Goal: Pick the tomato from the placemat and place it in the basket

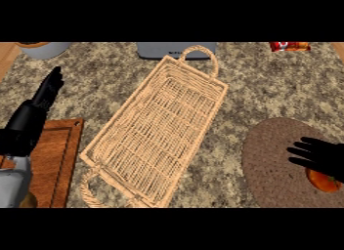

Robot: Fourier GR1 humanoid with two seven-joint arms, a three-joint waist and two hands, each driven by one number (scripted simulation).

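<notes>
A long woven basket (158, 129) with loop handles at both ends lies diagonally across the middle of the counter. At the lower right sits a round brown placemat (272, 161). On it lies the red-orange tomato (322, 182), mostly covered by my right hand (332, 158), whose fingers spread over its top and point left. The fingers do not close around the tomato. My left hand (46, 93) is at the left, fingers straight and pointing up, holding nothing.
A wooden cutting board (59, 156) lies at the lower left beside the basket. Along the back edge stand a grey appliance (176, 49), a grey bowl (45, 49) and a red packet (289, 46).
</notes>
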